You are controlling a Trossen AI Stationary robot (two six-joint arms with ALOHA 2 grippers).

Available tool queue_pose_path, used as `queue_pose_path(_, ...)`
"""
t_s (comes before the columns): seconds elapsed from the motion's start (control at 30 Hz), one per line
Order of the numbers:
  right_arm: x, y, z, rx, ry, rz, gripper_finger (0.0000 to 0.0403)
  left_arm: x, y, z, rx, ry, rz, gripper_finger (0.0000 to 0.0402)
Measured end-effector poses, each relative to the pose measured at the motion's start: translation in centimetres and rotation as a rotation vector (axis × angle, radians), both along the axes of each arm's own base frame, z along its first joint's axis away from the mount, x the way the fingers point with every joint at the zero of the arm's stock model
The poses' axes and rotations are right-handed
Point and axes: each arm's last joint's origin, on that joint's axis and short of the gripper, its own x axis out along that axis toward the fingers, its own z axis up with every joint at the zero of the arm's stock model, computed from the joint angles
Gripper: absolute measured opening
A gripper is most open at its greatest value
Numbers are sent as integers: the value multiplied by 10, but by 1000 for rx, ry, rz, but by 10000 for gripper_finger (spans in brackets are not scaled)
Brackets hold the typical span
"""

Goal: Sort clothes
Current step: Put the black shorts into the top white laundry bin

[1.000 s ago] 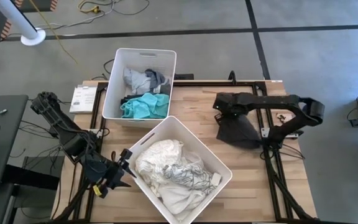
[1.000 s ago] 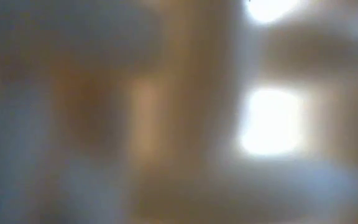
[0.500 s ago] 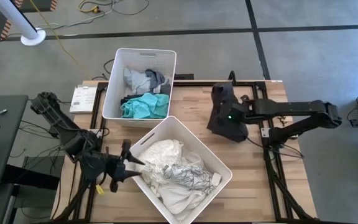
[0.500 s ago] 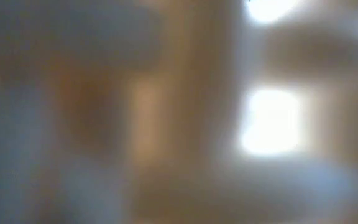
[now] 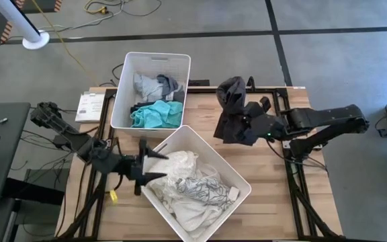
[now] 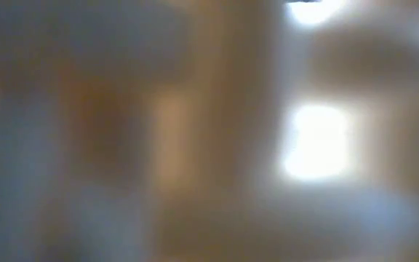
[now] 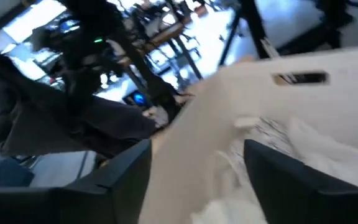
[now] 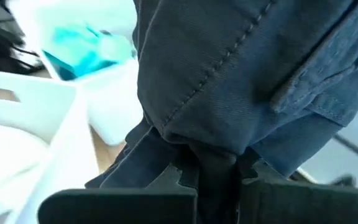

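Observation:
A dark grey garment (image 5: 228, 107) is up off the table at the right, with my right gripper (image 5: 244, 124) shut on it; the left wrist view shows it too (image 7: 55, 124). My left gripper (image 5: 157, 165) stands open at the left rim of the near white bin (image 5: 242, 191), which holds white and grey-white patterned clothes (image 5: 183, 181). Nothing lies between its fingers (image 7: 120, 171) but the bin's rim and the white cloth beyond. The far white bin (image 5: 121, 91) holds grey and teal clothes (image 5: 156, 114). The low view is a blur. My right gripper pinches a bunched fold of the dark grey garment (image 8: 211, 149) between its two fingers, several layers thick. The fingers come at it nearly level from the table's right side. The garment is lifted clear of the table and drapes slack around the fingers, seams showing.
A white paper (image 5: 90, 105) lies at the table's far left corner. Bare wood (image 5: 274, 181) is free to the right of the near bin. Black frame rails (image 5: 274, 89) run along the table's far and right edges.
My right gripper has risen and swung toward the table's left and far side, turning as it went. The dark garment has come up off the table and now hangs clear. My left gripper has moved right, up to the near bin's rim, has levelled out, and its fingers stand wider apart.

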Motion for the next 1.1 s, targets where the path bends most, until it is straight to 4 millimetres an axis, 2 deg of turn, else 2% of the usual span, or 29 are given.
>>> queue_pose_path(0.13,-2,12,19,-52,-39,69,30,11,16,7,-48,-63,60,290)
queue_pose_path(0.23,-2,20,33,-95,-76,137,30,19,31,10,-94,-92,64,306)
queue_pose_path(0.63,-1,50,80,-261,-290,429,30,37,88,35,-267,-340,2,310)
queue_pose_path(0.83,13,57,87,-299,-389,565,30,38,111,41,-304,-402,-27,310)
queue_pose_path(1.1,46,52,81,-297,-474,723,30,37,134,46,-329,-445,-40,310)
